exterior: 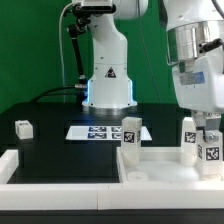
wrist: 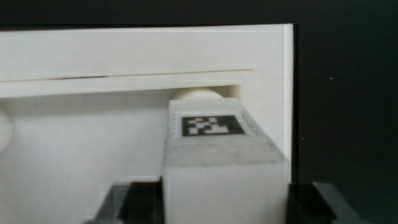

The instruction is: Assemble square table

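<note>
The white square table top (exterior: pixel 165 165) lies rim-up at the front right of the exterior view. One white tagged leg (exterior: pixel 131 133) stands at its left far corner and another leg (exterior: pixel 190 135) stands at the right far side. My gripper (exterior: pixel 208 128) comes straight down over the top's right near corner and is shut on a third leg (exterior: pixel 211 152) that stands upright there. In the wrist view this leg (wrist: pixel 222 135) sits between my dark fingers (wrist: pixel 139 200), gripper (wrist: pixel 224 190), with its end against the top's rim (wrist: pixel 125 85).
A small white tagged part (exterior: pixel 23 128) lies on the black table at the exterior view's left. The marker board (exterior: pixel 100 131) lies in front of the robot base (exterior: pixel 108 85). A long low white rail (exterior: pixel 60 170) runs along the front left.
</note>
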Controlling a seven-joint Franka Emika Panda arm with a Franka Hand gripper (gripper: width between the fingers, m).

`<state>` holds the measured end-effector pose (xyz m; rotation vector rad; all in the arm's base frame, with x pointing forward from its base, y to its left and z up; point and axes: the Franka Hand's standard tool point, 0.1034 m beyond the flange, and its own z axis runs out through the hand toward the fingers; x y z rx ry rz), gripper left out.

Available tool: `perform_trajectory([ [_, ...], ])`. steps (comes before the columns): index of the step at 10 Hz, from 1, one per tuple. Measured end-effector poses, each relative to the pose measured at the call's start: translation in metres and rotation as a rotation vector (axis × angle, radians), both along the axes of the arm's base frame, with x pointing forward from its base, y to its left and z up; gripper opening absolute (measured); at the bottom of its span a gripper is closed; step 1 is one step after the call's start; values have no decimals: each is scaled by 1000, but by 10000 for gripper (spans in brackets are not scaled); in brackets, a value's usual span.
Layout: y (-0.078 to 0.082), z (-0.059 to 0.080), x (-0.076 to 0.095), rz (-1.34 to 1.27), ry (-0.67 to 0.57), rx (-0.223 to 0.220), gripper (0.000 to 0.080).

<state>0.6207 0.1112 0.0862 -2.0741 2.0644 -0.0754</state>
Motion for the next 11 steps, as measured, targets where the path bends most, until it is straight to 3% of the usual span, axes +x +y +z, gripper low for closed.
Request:
perform_trajectory([
  [1, 2, 0, 0, 35, -3, -12, 303],
  [2, 15, 1, 1, 164, -16, -83, 590],
  [3, 28, 2, 1, 278, -37, -113, 590],
  [4, 25, 2, 1, 323, -41, -121, 641],
  [8, 21, 2, 2, 685, -69, -196, 649],
  [9, 16, 1, 6, 934, -79, -251, 649],
  [11, 12, -1, 9, 1066, -85, -270, 649],
])
